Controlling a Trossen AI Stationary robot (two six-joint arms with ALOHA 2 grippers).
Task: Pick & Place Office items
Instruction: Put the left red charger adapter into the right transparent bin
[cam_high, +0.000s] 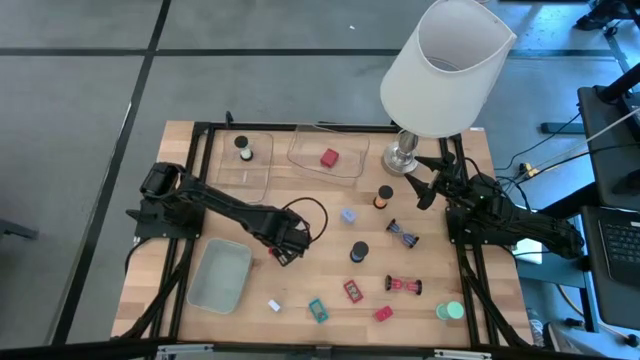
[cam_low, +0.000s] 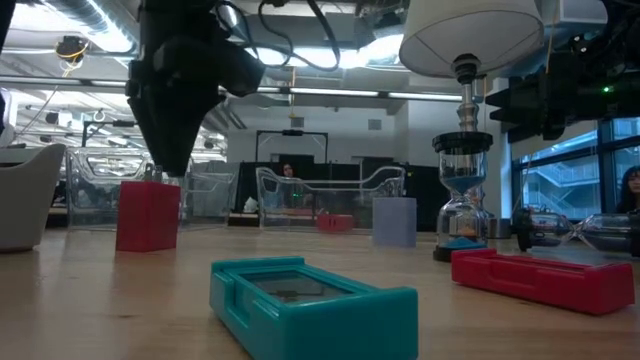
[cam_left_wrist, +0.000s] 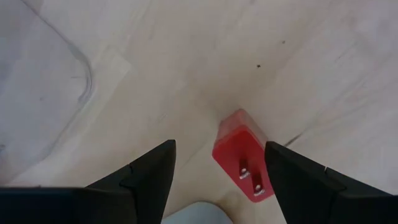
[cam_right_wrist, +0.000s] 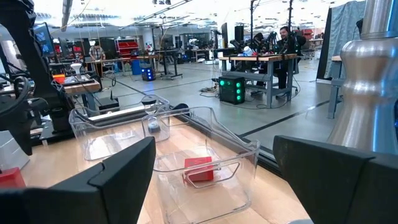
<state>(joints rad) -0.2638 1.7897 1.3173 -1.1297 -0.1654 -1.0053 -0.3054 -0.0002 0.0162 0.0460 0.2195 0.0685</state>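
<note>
Left gripper (cam_left_wrist: 217, 171) hovers with fingers spread astride a small red plastic plug-like block (cam_left_wrist: 241, 155) on the wooden bench (cam_high: 300, 290), poised for pickup; lowering and pinching seem next. Right gripper (cam_high: 428, 178), fingers spread, waits beside the lamp base (cam_high: 402, 155).

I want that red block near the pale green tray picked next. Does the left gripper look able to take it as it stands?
Probably yes: the left gripper is open with the red block between its fingers on bare table, nothing blocking.
</note>
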